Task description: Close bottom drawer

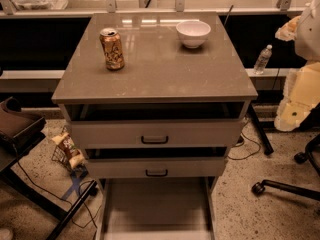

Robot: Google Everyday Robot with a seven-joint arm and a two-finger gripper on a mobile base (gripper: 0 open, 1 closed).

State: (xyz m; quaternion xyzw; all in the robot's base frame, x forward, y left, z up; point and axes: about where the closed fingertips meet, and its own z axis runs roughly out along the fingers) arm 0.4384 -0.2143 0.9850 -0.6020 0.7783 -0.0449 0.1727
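Note:
The bottom drawer (157, 209) is pulled far out toward me at the foot of the cabinet. It shows a deep, plain, pale tray, and its front panel is cut off by the lower edge of the view. Above it are the mid-sized front (156, 168) and the taller front (154, 133), each with a black handle and each slightly ajar. My arm hangs at the right edge. Its cream gripper (290, 115) is higher than the cabinet top, well right of the cabinet and touching nothing.
On the cabinet top (155, 79) stand a soda can (112, 49) and a white bowl (193, 33). A snack bag (67, 149) and cables lie on the floor at left. A water bottle (262, 59) and an office chair base (285, 186) are at right.

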